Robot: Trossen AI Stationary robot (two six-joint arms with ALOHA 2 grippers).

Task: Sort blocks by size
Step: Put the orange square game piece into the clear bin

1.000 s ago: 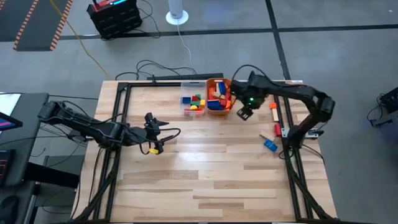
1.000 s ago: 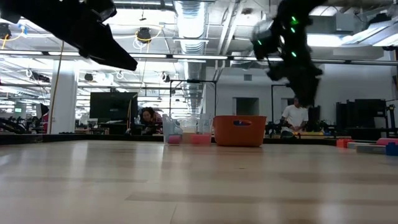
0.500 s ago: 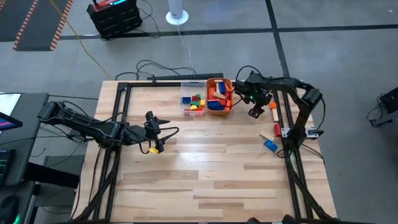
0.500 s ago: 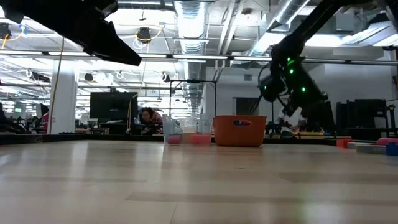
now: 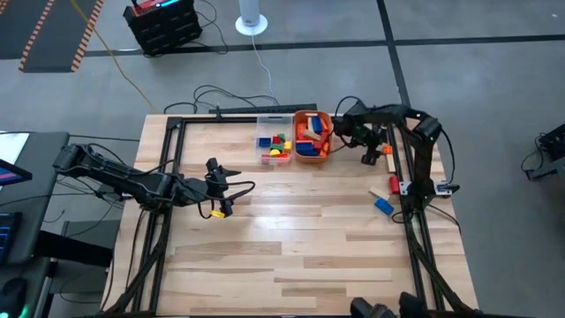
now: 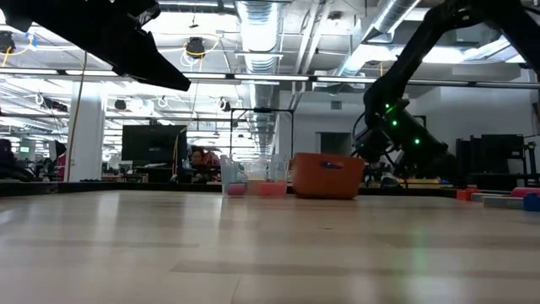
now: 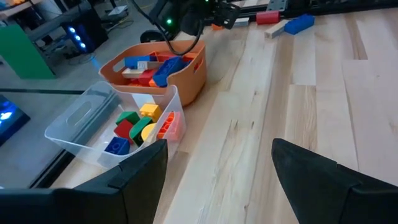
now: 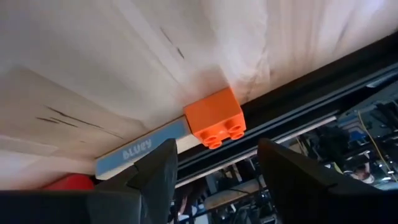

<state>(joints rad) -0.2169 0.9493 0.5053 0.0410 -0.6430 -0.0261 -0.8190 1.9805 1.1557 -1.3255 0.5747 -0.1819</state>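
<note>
From above, the orange tub (image 5: 310,134) and clear tub (image 5: 273,141) already hold most blocks; an orange block (image 5: 387,150), red bar (image 5: 394,184) and blue block (image 5: 383,206) remain at the table's right edge. Right wrist view: the right gripper (image 8: 214,165), fingers wide and empty, faces that orange block (image 8: 215,116). Left wrist view: the left gripper (image 7: 217,163) waits, spread wide.

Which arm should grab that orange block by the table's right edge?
Right. Its gripper hangs open right over the orange block, while the left gripper waits mid-table, far off.
</note>
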